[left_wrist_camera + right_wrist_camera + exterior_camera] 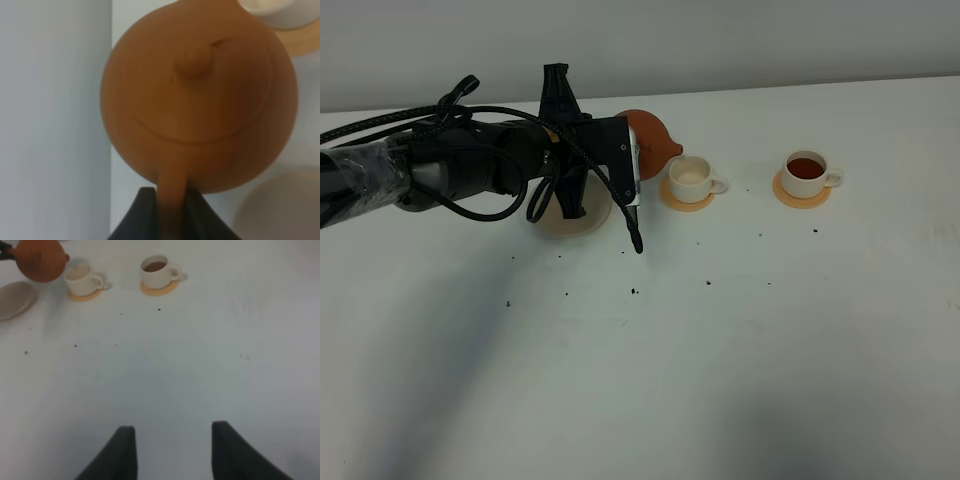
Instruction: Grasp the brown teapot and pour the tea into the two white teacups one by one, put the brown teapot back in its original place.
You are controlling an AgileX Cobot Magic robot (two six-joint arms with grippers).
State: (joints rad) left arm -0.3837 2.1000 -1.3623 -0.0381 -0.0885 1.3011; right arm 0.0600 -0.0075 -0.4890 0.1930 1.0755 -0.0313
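Your left arm (pixel 470 165) reaches in from the left of the bench (pixel 720 350), and its left fingers (pixel 145 212) are closed on the loop handle (pixel 172 185) of the brown teapot (pixel 650 135). In the wrist view the dark fingers sit on either side of the handle, and the lid knob (pixel 195 62) faces the camera.

You are holding the teapot clear of the bench, off the cream saucer (pixel 12 299), which lies beside and below it, partly under your wrist and cables. The spout points toward the near teacup (pixel 692 185) and sits just beside its rim. From these views you cannot tell whether it is over the rim.

That near teacup stands on an orange coaster (pixel 685 202) and its inside looks pale. The far teacup (pixel 808 186) stands well to the right on its own orange coaster (pixel 800 199) and holds dark reddish-brown tea (pixel 806 167). Both cups are upright with their little handles turned to the right in the high view.

Your right fingers (pixel 122 450) are spread apart and hold nothing — they hang over bare bench, well away from the cups. A few small dark specks (pixel 635 291) are scattered on the bench in front of the saucer and cups.
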